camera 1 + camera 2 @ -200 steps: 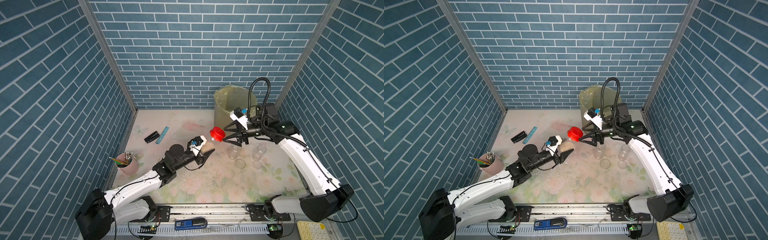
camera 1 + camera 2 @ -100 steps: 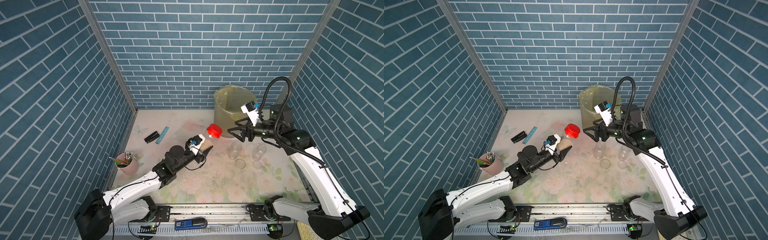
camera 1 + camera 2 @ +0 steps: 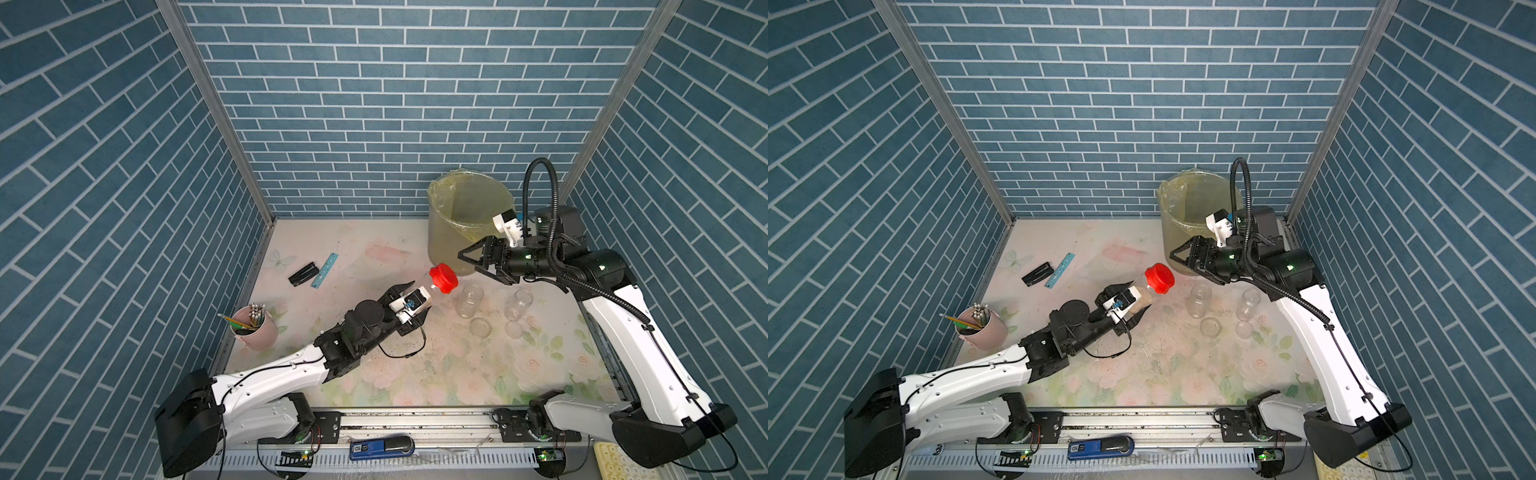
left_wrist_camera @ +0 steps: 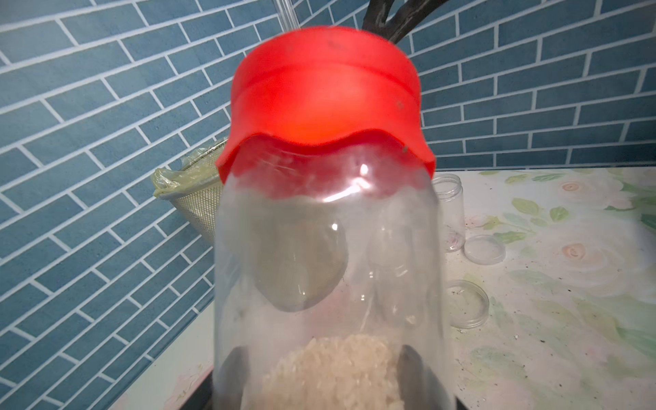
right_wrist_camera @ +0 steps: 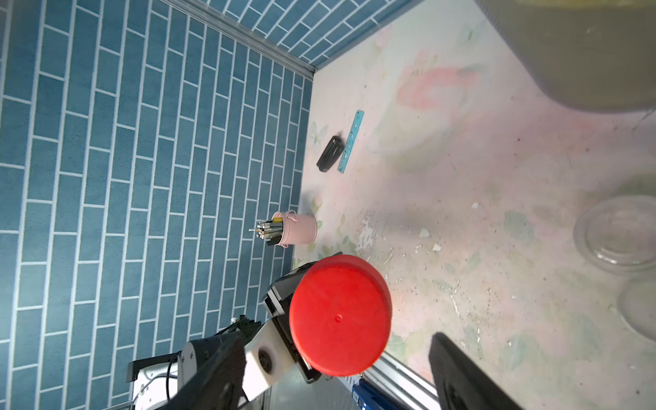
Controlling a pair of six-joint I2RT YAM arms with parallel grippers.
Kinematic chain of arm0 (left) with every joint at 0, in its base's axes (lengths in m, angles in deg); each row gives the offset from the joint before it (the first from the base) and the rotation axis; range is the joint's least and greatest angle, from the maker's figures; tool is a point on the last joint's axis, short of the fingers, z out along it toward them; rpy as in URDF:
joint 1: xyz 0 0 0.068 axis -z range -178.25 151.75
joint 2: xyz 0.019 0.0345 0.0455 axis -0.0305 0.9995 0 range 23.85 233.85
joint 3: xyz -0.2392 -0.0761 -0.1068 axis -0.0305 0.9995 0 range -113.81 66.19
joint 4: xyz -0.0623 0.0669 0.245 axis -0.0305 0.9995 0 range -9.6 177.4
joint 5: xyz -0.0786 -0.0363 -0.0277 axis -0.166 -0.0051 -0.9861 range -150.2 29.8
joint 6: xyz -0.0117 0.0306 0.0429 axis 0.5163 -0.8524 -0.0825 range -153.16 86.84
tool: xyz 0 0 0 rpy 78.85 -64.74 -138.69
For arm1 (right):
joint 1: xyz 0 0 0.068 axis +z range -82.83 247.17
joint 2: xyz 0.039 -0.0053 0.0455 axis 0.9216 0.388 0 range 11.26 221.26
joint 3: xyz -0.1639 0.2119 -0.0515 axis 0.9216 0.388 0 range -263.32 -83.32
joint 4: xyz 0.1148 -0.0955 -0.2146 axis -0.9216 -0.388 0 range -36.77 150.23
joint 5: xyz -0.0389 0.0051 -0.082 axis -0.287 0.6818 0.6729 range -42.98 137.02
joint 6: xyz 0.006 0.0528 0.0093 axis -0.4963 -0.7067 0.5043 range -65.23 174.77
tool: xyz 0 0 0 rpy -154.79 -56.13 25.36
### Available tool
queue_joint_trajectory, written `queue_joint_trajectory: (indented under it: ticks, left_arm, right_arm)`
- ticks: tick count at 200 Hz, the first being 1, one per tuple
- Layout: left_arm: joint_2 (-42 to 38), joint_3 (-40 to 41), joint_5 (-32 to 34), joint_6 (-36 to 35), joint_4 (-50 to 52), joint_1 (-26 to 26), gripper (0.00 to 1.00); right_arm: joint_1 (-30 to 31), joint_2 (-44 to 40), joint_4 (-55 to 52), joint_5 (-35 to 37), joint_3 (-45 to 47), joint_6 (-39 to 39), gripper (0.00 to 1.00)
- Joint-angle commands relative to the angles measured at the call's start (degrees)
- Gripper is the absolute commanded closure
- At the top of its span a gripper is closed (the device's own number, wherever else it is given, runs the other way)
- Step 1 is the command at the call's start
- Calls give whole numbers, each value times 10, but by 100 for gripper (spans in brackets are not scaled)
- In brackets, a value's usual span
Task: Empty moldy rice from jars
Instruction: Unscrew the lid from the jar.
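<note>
Pointing: small clear cylindrical jar with a red ribbed screw cap [image 3: 1144, 300] is tilted, long axis running from the left tool [image 3: 415, 303] up toward the right tool [image 3: 467, 259]; cap end leads, base end sits in the grip.
Place: held off the floral counter [image 3: 415, 374], between the two arms, near the foot of the big translucent bin with a yellow bag [image 3: 440, 237].
Contents: pale clumpy moldy rice [image 4: 340, 369] lies heaped at the jar's base end, between the gripping fingers [image 4: 413, 369].
Left tool: clamped on the jar's lower body; cap on.
Right tool: jaws apart, facing the cap's flat top, just short of it, touching nothing.
Other jars: open clear jar [image 3: 468, 297] and second open clear jar [image 3: 519, 303] stand upright on the counter; two round clear lids [image 3: 481, 327] lie flat just in front.
Hidden: in both top views the left wrist's camera housing covers the jar's base; the left wrist view cuts that base off at the frame edge; the right wrist view shows the cap face-on, masking the jar body, its own fingers [image 5: 461, 376] only dark blurs.
</note>
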Motion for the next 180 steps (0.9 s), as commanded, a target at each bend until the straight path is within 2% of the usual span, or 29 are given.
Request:
queue_joint_trajectory:
  ticks: [1, 30, 98, 143, 162, 180]
  left_arm:
    - [10, -24, 28, -32, -27, 16, 68]
    - [24, -35, 48, -53, -22, 35, 68]
    - [8, -26, 65, -57, -21, 36, 68]
    - [6, -28, 60, -56, -18, 36, 68]
    - [7, -29, 59, -58, -16, 37, 68]
    - [6, -27, 61, -57, -19, 37, 68]
  right_arm:
    - [18, 16, -12, -6, 17, -44, 18]
    - [42, 32, -11, 11, 13, -26, 18]
    - [47, 36, -61, 52, 7, 28, 17]
    - [57, 44, -35, 7, 22, 30, 17]
    - [63, 46, -33, 10, 17, 33, 17]
    - [64, 49, -34, 2, 19, 34, 20]
